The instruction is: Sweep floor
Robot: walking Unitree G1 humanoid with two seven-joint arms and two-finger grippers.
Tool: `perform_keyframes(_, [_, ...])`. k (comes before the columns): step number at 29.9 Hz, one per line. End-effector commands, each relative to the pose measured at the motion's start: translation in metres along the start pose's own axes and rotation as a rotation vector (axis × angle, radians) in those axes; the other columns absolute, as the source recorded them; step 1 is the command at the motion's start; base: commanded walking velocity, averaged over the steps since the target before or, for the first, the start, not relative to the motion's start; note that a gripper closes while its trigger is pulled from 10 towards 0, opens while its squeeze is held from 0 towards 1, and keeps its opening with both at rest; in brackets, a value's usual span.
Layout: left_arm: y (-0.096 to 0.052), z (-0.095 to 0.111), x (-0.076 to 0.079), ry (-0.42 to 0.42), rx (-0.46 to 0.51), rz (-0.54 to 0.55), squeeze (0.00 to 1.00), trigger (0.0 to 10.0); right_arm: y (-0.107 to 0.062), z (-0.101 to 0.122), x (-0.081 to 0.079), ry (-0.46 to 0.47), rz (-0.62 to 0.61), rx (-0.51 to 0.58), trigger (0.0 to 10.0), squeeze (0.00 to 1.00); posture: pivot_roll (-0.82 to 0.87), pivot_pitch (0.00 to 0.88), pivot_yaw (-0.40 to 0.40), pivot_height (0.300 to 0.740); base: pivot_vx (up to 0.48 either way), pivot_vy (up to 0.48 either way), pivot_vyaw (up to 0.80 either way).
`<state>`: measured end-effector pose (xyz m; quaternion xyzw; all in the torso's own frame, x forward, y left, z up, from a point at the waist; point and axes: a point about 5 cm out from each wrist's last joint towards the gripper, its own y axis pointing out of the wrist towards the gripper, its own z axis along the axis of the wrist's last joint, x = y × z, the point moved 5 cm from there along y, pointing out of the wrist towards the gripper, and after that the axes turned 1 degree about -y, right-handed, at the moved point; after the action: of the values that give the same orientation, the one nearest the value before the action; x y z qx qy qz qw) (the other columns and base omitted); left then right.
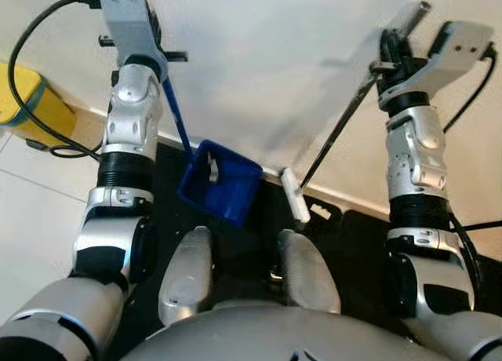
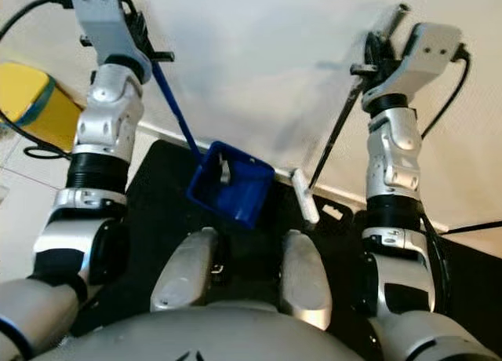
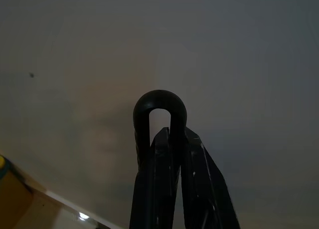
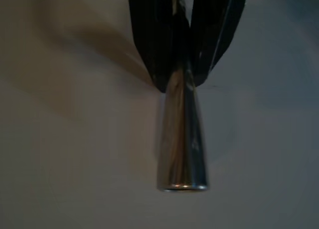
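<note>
- Writing, brands, labels: none legible on any item.
- Left gripper (image 3: 172,139): arm raised with the forearm upright, wrist at the top of the head view; fingers pressed together on the looped black end of the dustpan handle (image 1: 177,116).
- Dustpan (image 1: 222,180): blue, hangs from its long blue handle in front of the robot's knees, open side turned up toward the camera, just above the dark mat (image 2: 161,196); a small pale object lies inside, too small to identify.
- Right gripper (image 4: 179,72): arm likewise raised, forearm upright; fingers pinched on the metal broom handle (image 1: 337,137) near its top, the silver tip projecting past the fingertips.
- Broom (image 1: 295,195): thin dark shaft slants down from the right gripper toward the middle; white head rests at the mat's edge, close to the wall base, just beside the dustpan.
- Wall (image 1: 274,71): plain white, with shadows of both arms.
- Yellow container (image 1: 27,102): teal band, stands on the floor at the robot's left by the wall.
- Black cable (image 1: 31,59): loops from the left wrist.
</note>
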<state>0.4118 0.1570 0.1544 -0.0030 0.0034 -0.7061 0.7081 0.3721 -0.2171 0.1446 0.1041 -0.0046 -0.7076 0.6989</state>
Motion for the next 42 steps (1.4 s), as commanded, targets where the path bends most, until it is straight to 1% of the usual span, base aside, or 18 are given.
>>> perform_keyframes(1, [0.001, 0.009, 0.002, 0.002, 0.026, -0.013, 0.0, 10.0, 0.0, 0.015, 0.015, -0.031, -0.043, 0.048, 10.0, 0.0, 0.01, 0.014, 0.004, 0.74, 0.0, -0.45, 0.0])
perform_keyframes(8, [0.0, 0.013, 0.002, -0.019, 0.032, -0.025, 0.0, 10.0, 0.0, 0.014, 0.016, -0.03, -0.043, 0.045, 10.0, 0.0, 0.01, 0.014, 0.004, 0.74, 0.0, -0.47, 0.0])
perform_keyframes(23, [0.001, 0.012, 0.001, -0.009, 0.023, -0.014, 0.0, 10.0, 0.0, 0.014, 0.017, -0.031, -0.05, 0.045, 10.0, 0.0, 0.01, 0.014, 0.005, 0.74, 0.0, -0.458, 0.0])
perform_keyframes(25, [0.002, 0.009, -0.001, 0.007, 0.007, -0.003, 0.0, 10.0, 0.0, 0.014, 0.017, -0.031, -0.051, 0.045, 10.0, 0.0, 0.01, 0.014, 0.008, 0.74, 0.0, 0.0, 0.0])
perform_keyframes(29, [0.002, 0.007, -0.005, 0.012, -0.002, 0.014, 0.0, 10.0, 0.0, 0.014, 0.017, -0.031, -0.051, 0.044, 10.0, 0.0, 0.01, 0.013, 0.009, 0.74, 0.0, 0.0, 0.0])
perform_keyframes(31, [0.003, 0.007, -0.01, 0.02, -0.007, 0.045, 0.0, 10.0, -0.001, 0.014, 0.017, -0.031, -0.05, 0.044, 10.0, 0.0, 0.01, 0.013, 0.009, 0.74, 0.0, 0.0, 0.0])
perform_keyframes(36, [0.004, 0.004, -0.016, 0.036, -0.023, 0.073, 0.0, 10.0, -0.001, 0.013, 0.017, -0.03, -0.049, 0.042, 10.0, 0.0, 0.0, 0.01, 0.011, 0.74, 0.0, 0.0, 0.0])
perform_keyframes(38, [0.004, -0.001, -0.021, 0.059, -0.047, 0.093, 0.0, 10.0, -0.001, 0.012, 0.016, -0.03, -0.044, 0.037, 10.0, 0.0, 0.0, 0.012, 0.012, 0.74, 0.0, 0.0, 0.0])
perform_keyframes(39, [0.004, -0.001, -0.021, 0.059, -0.047, 0.093, 0.0, 10.0, -0.001, 0.012, 0.016, -0.03, -0.044, 0.037, 10.0, 0.0, 0.0, 0.012, 0.012, 0.74, 0.0, 0.0, 0.0])
perform_keyframes(40, [0.002, -0.01, -0.027, 0.082, -0.075, 0.105, 0.0, 10.0, -0.003, 0.008, 0.015, -0.03, -0.039, 0.023, 10.0, 0.0, 0.0, 0.012, 0.012, 0.74, 0.0, 0.0, 0.0])
perform_keyframes(41, [0.0, -0.016, -0.029, 0.089, -0.089, 0.109, 0.0, 10.0, -0.006, 0.003, 0.016, -0.029, -0.041, 0.009, 10.0, 0.0, 0.0, 0.015, 0.014, 0.74, 0.0, 0.0, 0.0])
perform_keyframes(42, [0.0, -0.016, -0.029, 0.089, -0.089, 0.109, 0.0, 10.0, -0.006, 0.003, 0.016, -0.029, -0.041, 0.009, 10.0, 0.0, 0.0, 0.015, 0.014, 0.74, 0.0, 0.0, 0.0])
